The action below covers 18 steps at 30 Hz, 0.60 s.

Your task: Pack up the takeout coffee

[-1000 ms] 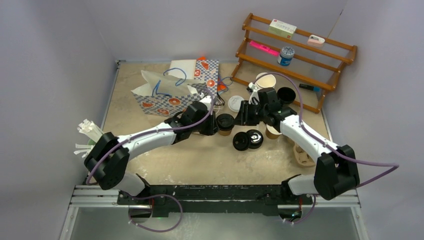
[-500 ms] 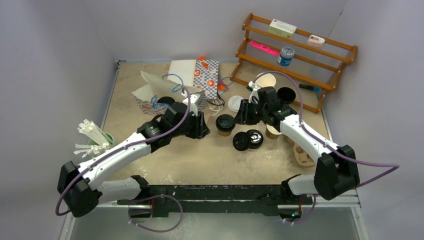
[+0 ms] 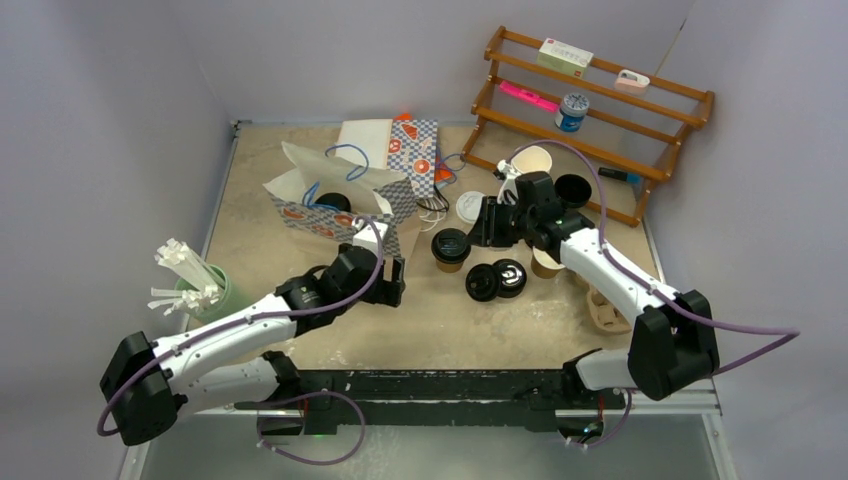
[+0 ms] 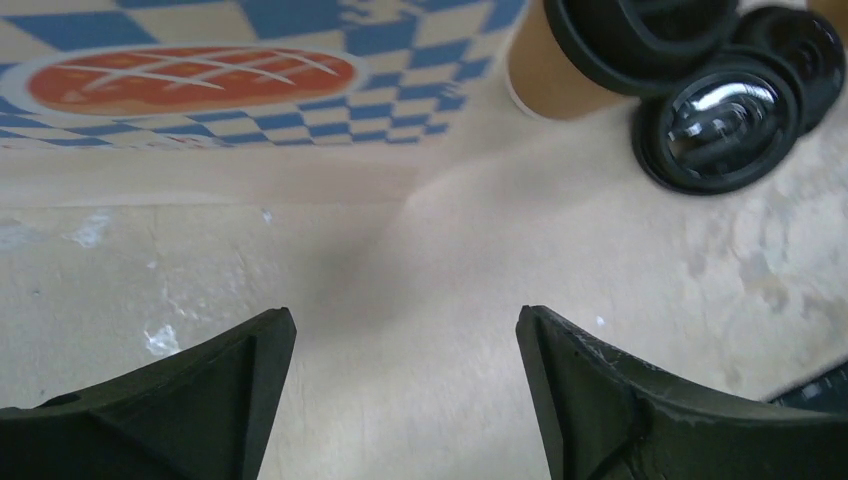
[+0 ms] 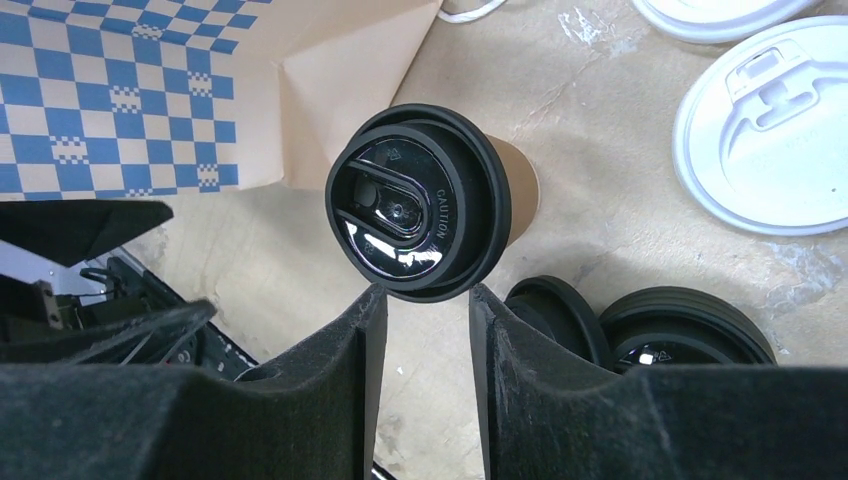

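Currently: takeout coffee cup (image 5: 418, 215) stands upright mid-table, long axis vertical, black sip lid up. The lid is embossed "CAUTION". Right gripper (image 5: 426, 293) hangs just beside it, tips at the lid rim; fingers narrowly apart, nothing between them. Left gripper (image 4: 405, 330) is spread wide over bare table (image 4: 420, 250), empty. Checkered paper bag (image 3: 330, 215) stands just left of the cup, a dark round lid showing inside. Two loose black lids (image 3: 482, 283) lie near the cup, white lids (image 5: 765, 130) beyond.
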Each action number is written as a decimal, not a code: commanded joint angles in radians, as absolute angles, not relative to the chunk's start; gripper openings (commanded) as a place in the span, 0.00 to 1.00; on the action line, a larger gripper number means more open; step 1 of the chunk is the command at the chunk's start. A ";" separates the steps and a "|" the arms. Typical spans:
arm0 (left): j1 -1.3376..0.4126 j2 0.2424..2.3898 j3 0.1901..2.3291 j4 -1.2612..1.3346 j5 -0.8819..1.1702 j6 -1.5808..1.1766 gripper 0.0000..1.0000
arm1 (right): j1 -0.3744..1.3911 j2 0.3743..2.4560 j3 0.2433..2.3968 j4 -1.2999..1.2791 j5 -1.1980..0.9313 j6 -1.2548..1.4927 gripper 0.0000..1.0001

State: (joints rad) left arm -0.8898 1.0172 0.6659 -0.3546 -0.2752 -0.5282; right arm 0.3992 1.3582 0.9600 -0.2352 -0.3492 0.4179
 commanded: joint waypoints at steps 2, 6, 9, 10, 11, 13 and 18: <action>-0.894 1.093 0.609 -0.052 -0.501 -0.627 0.88 | 0.405 1.348 1.010 -0.234 -0.336 0.397 0.38; -0.893 1.220 0.619 0.091 -0.622 -0.709 0.90 | 0.406 1.352 1.023 -0.248 -0.330 0.384 0.38; -0.893 1.301 0.631 0.214 -0.624 -0.667 0.91 | 0.405 1.349 1.017 -0.247 -0.331 0.389 0.38; -0.893 1.325 0.642 0.216 -0.637 -0.660 0.91 | 0.406 1.347 1.014 -0.247 -0.331 0.390 0.38; -0.893 1.353 0.657 0.197 -0.666 -0.664 0.92 | 0.406 1.345 1.014 -0.249 -0.329 0.393 0.38; -0.889 1.383 0.683 0.135 -0.728 -0.670 0.93 | 0.407 1.333 1.015 -0.255 -0.318 0.390 0.38; -0.811 1.384 0.632 0.171 -0.748 -0.574 0.85 | 0.409 1.321 1.035 -0.285 -0.285 0.367 0.39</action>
State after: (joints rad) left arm -0.8764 1.3937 0.6418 0.0895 -0.6777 -0.6403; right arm 0.3992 1.3575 0.9825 -0.2539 -0.3290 0.3988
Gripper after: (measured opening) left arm 0.894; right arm 0.378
